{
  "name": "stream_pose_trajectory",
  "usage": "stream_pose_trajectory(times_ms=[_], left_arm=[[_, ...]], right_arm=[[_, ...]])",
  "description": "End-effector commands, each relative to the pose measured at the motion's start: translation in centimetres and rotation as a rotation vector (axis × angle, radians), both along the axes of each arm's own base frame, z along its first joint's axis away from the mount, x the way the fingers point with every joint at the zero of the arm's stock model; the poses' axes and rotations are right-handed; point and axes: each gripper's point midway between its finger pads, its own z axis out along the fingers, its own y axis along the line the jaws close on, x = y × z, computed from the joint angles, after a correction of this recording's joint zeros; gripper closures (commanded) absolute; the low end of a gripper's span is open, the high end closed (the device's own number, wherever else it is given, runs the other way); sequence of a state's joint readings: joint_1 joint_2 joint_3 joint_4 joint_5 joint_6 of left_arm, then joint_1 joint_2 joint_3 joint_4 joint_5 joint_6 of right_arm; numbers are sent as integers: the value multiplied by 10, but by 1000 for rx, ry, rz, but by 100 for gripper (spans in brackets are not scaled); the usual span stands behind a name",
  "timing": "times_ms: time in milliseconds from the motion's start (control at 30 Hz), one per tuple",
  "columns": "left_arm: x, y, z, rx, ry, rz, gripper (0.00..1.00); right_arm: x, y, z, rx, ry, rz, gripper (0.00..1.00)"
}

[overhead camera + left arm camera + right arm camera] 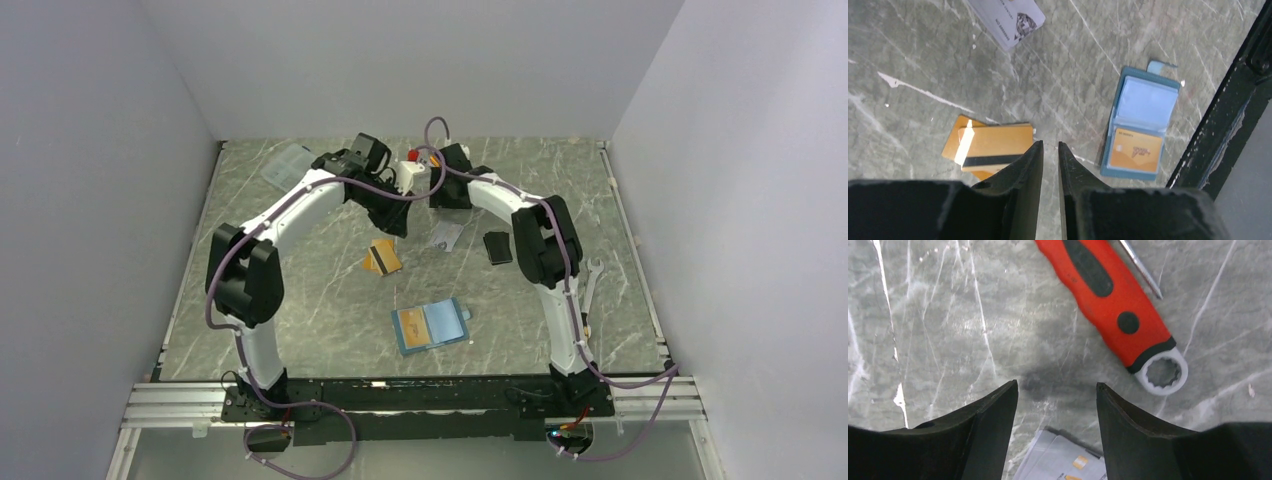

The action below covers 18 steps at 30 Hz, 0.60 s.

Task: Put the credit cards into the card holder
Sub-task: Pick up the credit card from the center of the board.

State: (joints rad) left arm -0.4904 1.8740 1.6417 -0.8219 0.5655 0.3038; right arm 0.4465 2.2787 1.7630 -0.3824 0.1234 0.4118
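Note:
The teal card holder (432, 326) lies open near the table's front; in the left wrist view the card holder (1140, 80) shows an orange card (1137, 150) in one pocket. Two overlapping orange-gold credit cards (382, 258) (993, 147) lie just left of my left gripper (1050, 145) (395, 222), whose jaws stand a narrow gap apart with nothing between them. A silver-grey card (447, 236) (1008, 17) lies beyond them. My right gripper (1057, 386) (447, 200) hovers open over silver-grey cards (1068, 460), fingers not touching them.
A red-handled tool (1108, 300) with a white ring end lies just past the right gripper. A small black object (497, 247) and a metal wrench (590, 280) lie on the right. A clear plastic piece (288, 163) sits at the back left.

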Motion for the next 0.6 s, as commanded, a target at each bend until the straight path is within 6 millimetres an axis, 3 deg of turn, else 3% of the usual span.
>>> stream_pose_trajectory(times_ms=[0, 233, 567], left_arm=[[-14, 18, 43, -55, -49, -44, 77], [-26, 44, 41, -61, -32, -14, 78], [-34, 53, 45, -69, -33, -4, 78]], right_arm=[[-9, -5, 8, -142, -13, -30, 39], [-35, -5, -9, -212, 33, -29, 41], [-95, 17, -22, -187, 111, -77, 45]])
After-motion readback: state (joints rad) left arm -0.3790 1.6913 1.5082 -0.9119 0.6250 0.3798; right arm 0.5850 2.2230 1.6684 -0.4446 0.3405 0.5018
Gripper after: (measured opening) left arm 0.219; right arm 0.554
